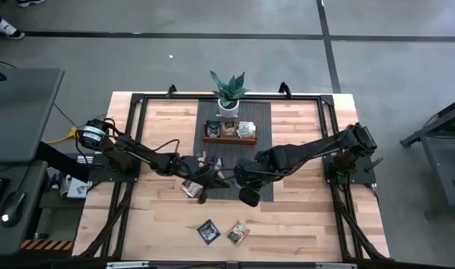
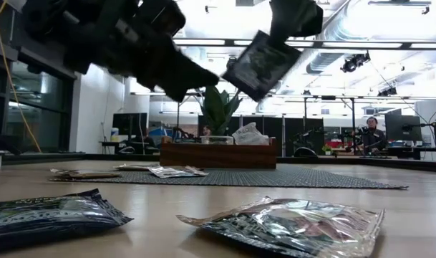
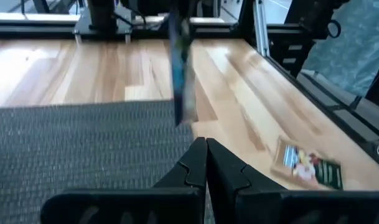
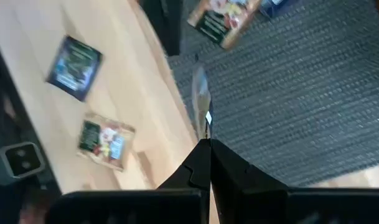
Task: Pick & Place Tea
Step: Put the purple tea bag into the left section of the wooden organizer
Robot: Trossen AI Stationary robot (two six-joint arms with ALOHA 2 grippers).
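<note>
My right gripper [image 4: 205,144] is shut on a dark tea sachet [image 2: 259,64], held high above the grey mat [image 1: 234,153]. The sachet shows edge-on in the right wrist view [image 4: 201,102] and the left wrist view [image 3: 180,68]. My left gripper [image 3: 206,152] is shut and empty, just left of that sachet over the mat; it also shows in the low view [image 2: 192,79]. Loose sachets lie flat on the mat [image 1: 209,161] and at its near left corner [image 1: 190,187]. Two more lie on the wood near the front edge [image 1: 208,232] [image 1: 238,233]. My right gripper pinches the dark sachet between its two fingers at its upper corner [image 2: 278,39], coming from above. The sachet hangs tilted below the fingers, lifted clear of the mat. In the right wrist view only its thin edge [image 4: 205,121] shows beyond the fingertips.
A brown wooden tray [image 1: 229,138] holding sachets stands at the mat's far end, with a potted plant [image 1: 228,93] behind it. A black frame [image 1: 137,101] rims the table. In the room behind, a person [image 2: 373,132] sits at a desk.
</note>
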